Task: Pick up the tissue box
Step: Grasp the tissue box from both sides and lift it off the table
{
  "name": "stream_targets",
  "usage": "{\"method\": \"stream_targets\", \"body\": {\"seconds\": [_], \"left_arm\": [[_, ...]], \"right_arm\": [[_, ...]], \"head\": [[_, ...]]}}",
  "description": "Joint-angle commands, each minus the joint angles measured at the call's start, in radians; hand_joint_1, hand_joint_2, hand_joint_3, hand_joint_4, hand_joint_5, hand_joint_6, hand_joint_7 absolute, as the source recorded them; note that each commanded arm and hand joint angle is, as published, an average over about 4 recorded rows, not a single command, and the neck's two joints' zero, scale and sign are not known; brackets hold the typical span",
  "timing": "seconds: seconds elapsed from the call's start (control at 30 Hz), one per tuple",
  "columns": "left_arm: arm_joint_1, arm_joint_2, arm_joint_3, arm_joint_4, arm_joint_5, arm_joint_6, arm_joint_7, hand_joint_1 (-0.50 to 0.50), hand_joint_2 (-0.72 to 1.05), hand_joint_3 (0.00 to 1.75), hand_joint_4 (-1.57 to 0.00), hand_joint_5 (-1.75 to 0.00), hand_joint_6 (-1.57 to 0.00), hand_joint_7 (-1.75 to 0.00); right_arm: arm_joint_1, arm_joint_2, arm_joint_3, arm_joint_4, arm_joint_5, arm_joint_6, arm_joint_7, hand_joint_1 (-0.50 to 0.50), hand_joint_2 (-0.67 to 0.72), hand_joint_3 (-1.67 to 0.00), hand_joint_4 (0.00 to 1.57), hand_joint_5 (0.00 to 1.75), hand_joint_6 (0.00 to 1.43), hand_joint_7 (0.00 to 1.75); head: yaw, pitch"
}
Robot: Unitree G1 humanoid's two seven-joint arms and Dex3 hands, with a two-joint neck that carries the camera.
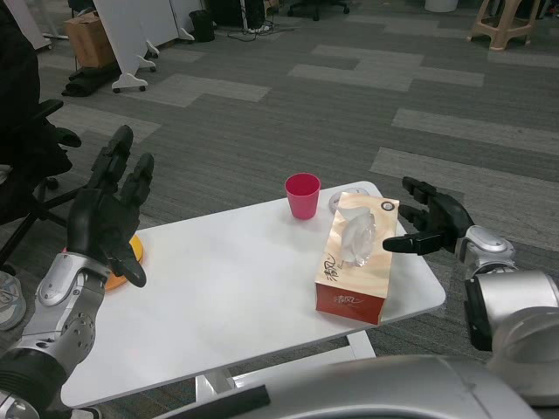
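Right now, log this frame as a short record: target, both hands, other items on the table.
target: tissue box, lying flat on the white table near its right edge, not held
right hand: open, fingers apart, just right of the box, apart from it
left hand: open, raised over the table's left end
other items: pink cup upright behind the box; orange object partly hidden behind the left hand

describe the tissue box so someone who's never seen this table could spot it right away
On the white table, look to the right end, near the front edge. The long orange-and-gold cardboard tissue box lies there with a white tissue sticking out of its top, just in front of a pink plastic cup. It is the only rectangular box on the table, next to the open right hand.
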Motion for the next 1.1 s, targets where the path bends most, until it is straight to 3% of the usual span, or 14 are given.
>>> {"method": "stream_targets", "body": {"seconds": [0.03, 0.4, 0.57, 0.97, 1.1], "left_arm": [[-0.002, 0.003, 0.000, 0.012, 0.000, -0.006, -0.001, 0.50, -0.64, 0.09, 0.00, 0.00, 0.00, 0.00], [-0.003, 0.002, 0.000, 0.012, 0.000, -0.006, -0.001, 0.50, -0.64, 0.00, 0.00, 0.00, 0.00, 0.00], [-0.003, 0.002, 0.000, 0.012, -0.001, -0.006, -0.001, 0.50, -0.64, 0.07, 0.00, 0.00, 0.00, 0.00], [0.004, 0.003, 0.000, 0.010, 0.000, -0.008, -0.001, 0.50, -0.64, 0.07, 0.00, 0.00, 0.00, 0.00], [0.004, 0.003, 0.000, 0.009, 0.000, -0.008, -0.001, 0.50, -0.64, 0.09, 0.00, 0.00, 0.00, 0.00]], "right_arm": [[-0.004, 0.017, 0.000, -0.005, -0.008, 0.000, -0.001, 0.21, 0.00, -0.56, 0.00, 0.39, 0.00, 0.03], [0.019, 0.030, 0.005, -0.035, -0.014, -0.001, 0.002, 0.21, 0.03, -0.56, 0.00, 0.39, 0.00, 0.00], [0.037, 0.038, 0.000, -0.051, -0.015, -0.002, 0.006, 0.21, 0.03, -0.56, 0.00, 0.39, 0.00, 0.02], [0.150, 0.075, -0.040, -0.173, -0.015, -0.002, 0.019, 0.24, 0.03, -0.56, 0.00, 0.39, 0.00, 0.00], [0.175, 0.085, -0.058, -0.197, -0.015, -0.002, 0.021, 0.25, 0.04, -0.56, 0.00, 0.29, 0.00, 0.02]], "head": [[-0.002, -0.001], [-0.020, 0.001], [-0.023, 0.003], [-0.030, -0.004], [-0.033, -0.008]]}}
